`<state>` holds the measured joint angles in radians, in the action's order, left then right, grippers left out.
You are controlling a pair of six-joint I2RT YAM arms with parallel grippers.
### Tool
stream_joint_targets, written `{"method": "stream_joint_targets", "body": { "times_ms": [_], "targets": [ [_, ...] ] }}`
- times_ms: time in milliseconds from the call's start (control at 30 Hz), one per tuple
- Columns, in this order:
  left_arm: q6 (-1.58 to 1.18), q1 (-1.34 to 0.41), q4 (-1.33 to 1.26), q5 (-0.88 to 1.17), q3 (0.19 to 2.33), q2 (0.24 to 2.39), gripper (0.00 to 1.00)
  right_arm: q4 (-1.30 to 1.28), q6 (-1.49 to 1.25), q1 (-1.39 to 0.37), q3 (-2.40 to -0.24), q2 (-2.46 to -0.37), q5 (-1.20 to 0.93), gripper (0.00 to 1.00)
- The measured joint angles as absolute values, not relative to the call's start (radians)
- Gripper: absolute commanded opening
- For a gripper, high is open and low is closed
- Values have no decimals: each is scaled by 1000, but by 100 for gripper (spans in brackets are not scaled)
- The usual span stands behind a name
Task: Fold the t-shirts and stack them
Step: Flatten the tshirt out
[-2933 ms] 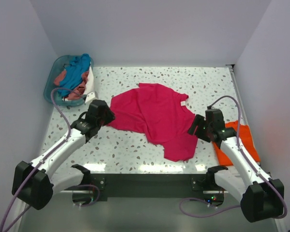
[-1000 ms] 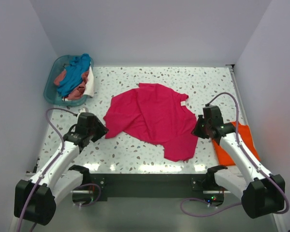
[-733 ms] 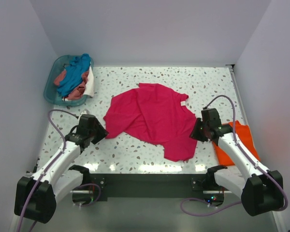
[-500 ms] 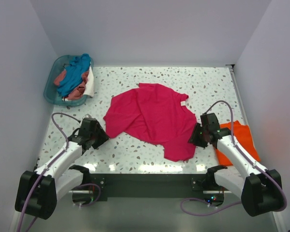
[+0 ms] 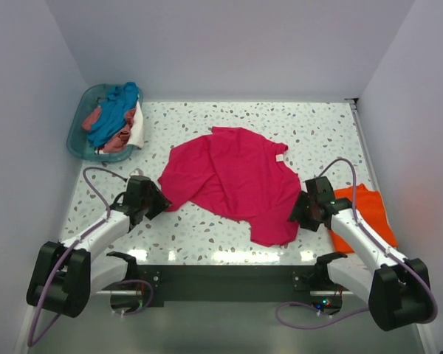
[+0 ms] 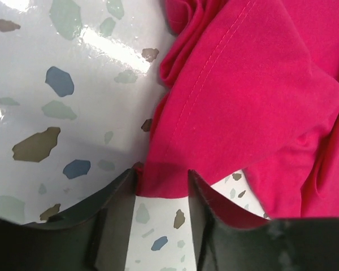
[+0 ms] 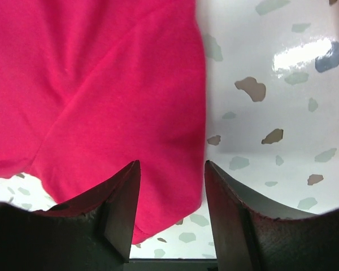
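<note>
**Both end effectors at the hem of the magenta t-shirt**

While the magenta t-shirt (image 5: 232,181) lies crumpled mid-tabletop (image 5: 325,133), the left end effector (image 6: 161,189) straddles its left edge with parted jaws, cloth between them. The right end effector (image 7: 170,180), likewise spread, frames its right edge. An orange t-shirt (image 5: 365,221) lies at right; others fill the teal basin (image 5: 80,122).

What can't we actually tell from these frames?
- Basin, top view: shirts lie heaped, so their count and lower layers are hidden.
- Orange shirt, top view: the right arm covers its near-left part; fold state unclear.
- Pink shirt, wrist views: cut off by frame edges; only parts show.
- Neck label, top view: too small to read.
- Left gripper, right gripper: fingertip contact with cloth unclear.
</note>
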<state>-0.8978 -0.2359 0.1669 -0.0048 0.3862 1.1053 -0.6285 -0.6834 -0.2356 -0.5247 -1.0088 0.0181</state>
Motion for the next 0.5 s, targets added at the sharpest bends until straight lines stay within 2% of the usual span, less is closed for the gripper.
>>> {"method": "stream_joint_targets", "body": {
  "times_ms": [133, 267, 300, 500],
  "targets": [
    [-897, -236, 133, 6, 382, 1138, 28, -609, -708, -236, -495, -1061, 17, 51],
    [-892, -236, 119, 19, 382, 1162, 4, -563, -723, -236, -489, -1100, 8, 15],
    [-888, -236, 120, 23, 382, 1164, 1, -544, -727, -236, -490, -1114, 7, 2],
    [-859, -236, 222, 11, 457, 1145, 0, -559, -722, -236, -531, -1129, 2, 0]
  ]
}}
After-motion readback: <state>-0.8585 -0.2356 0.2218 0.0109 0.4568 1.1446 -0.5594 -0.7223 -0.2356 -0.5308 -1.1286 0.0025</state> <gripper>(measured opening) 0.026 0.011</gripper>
